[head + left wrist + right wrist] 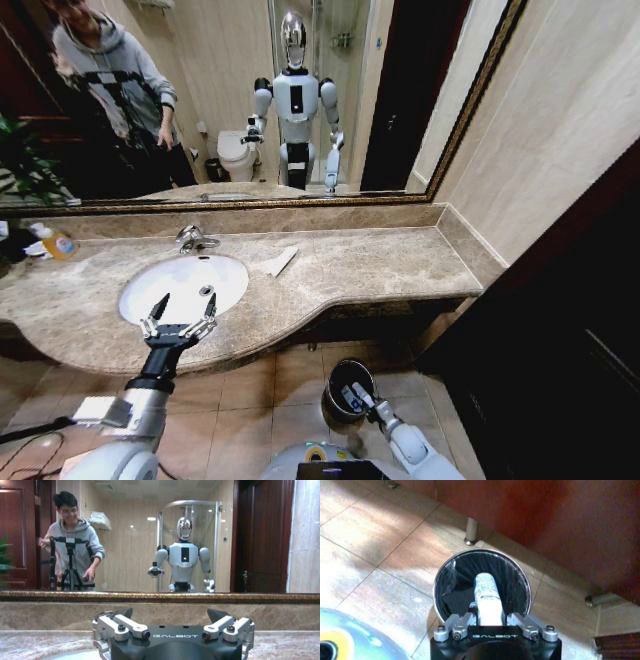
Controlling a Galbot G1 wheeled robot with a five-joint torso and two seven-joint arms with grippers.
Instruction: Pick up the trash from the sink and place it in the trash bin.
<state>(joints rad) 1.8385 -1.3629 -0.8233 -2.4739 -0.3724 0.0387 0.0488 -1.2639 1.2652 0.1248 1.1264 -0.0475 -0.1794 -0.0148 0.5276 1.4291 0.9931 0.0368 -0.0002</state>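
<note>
The right gripper [490, 620] holds a white tube [486, 592] over the trash bin [445, 575], unreleased; the left gripper [180, 318], jaws wide, hovers over the sink [150, 280], folded paper [279, 262] left on the tabletop [380, 265]

The left arm reaches forward and up from the robot's left shoulder, its dark forearm ending in the left hand [181, 322], which is raised with its two fingers spread wide apart and pointing away from the body. In the left wrist view both fingertips [218, 614] stand well apart with nothing between them. The right arm hangs low at the robot's right side, angled down, and the right hand [489, 609] has its fingers closed on a white tube [487, 592].
</note>
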